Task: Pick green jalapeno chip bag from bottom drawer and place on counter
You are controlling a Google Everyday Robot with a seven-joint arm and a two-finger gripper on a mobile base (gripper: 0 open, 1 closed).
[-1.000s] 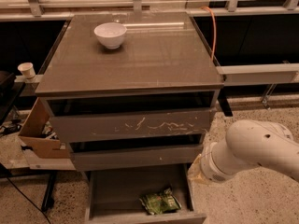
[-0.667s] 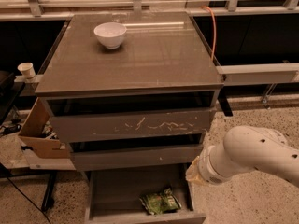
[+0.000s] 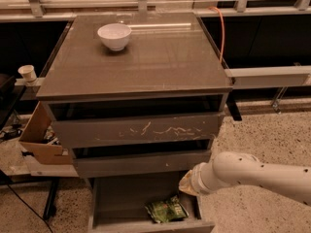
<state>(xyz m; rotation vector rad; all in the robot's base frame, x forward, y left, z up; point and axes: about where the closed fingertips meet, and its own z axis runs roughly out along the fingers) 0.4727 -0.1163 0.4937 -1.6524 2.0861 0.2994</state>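
Lying in the camera view on the floor of the pulled-out bottom drawer (image 3: 119,200), the green jalapeno chip bag (image 3: 166,210) sits crumpled close to the front edge, toward the right corner. The white arm (image 3: 257,171) reaches in from the right, and its claw (image 3: 187,184) hangs over the drawer's right edge, just under the narrow middle drawer front (image 3: 141,162) and a little above and to the right of the bag. Whether the claw is spread or pressed together cannot be told. Higher up, the scratched upper drawer front (image 3: 138,129) is closed. On the glossy surface (image 3: 146,64) a white bowl (image 3: 114,36) stands near the back left corner
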